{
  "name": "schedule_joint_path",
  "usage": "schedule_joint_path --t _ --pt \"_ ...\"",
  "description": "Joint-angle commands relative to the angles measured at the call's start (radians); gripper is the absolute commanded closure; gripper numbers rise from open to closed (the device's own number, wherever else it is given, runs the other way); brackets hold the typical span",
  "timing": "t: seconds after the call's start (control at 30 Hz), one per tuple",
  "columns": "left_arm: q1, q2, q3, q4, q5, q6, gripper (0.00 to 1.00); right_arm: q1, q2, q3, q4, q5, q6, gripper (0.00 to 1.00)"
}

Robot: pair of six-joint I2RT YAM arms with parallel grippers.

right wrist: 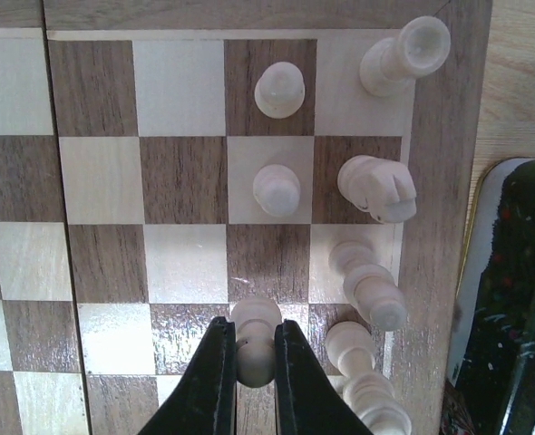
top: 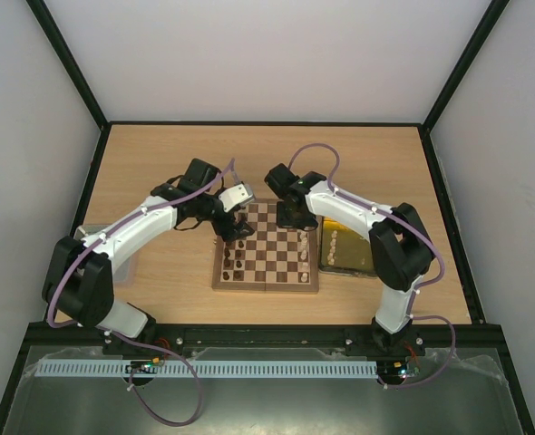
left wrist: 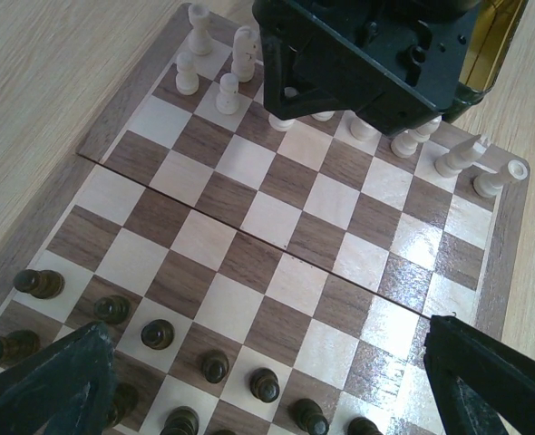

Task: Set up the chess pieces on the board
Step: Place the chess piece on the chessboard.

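1. Your right pincer (right wrist: 253, 331) is clenched on a cream pawn (right wrist: 254, 349). The fingers (right wrist: 215, 381) squeeze it from both sides and it's upright over the board (right wrist: 95, 172). Can't tell if its base is touching down.
2. Just ahead of that pincer, two more cream pawns (right wrist: 277, 188) stand in line with the held one.
3. To its right, cream back-row pieces (right wrist: 376, 188) run along the rim, rook farthest out.
4. Further right, just off the board's edge, is the yellow tray (right wrist: 478, 227).
5. Your left pincer (left wrist: 266, 331) is released, jaws spread wide, holding nothing.
6. A row of dark pawns (left wrist: 159, 333) stands between and below its fingers.
7. Straight ahead of it, across the bare middle squares, you can see the right pincer.
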Motion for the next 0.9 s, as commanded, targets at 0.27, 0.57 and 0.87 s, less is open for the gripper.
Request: schedule_joint_path --t 0.27,0.57,0.87 --pt "0.005 -0.022 -0.018 0.001 0.030 0.005 0.07 -0.025 0.027 0.004 0.017 0.036 -0.016 0.98" --pt "0.005 -0.015 -0.019 0.002 0.036 0.009 0.07 -0.031 0.038 0.003 0.029 0.026 -0.019 0.98" --pt "0.005 -0.012 -0.021 0.002 0.039 0.012 0.07 -0.033 0.054 -0.002 0.038 0.011 -0.023 0.98"
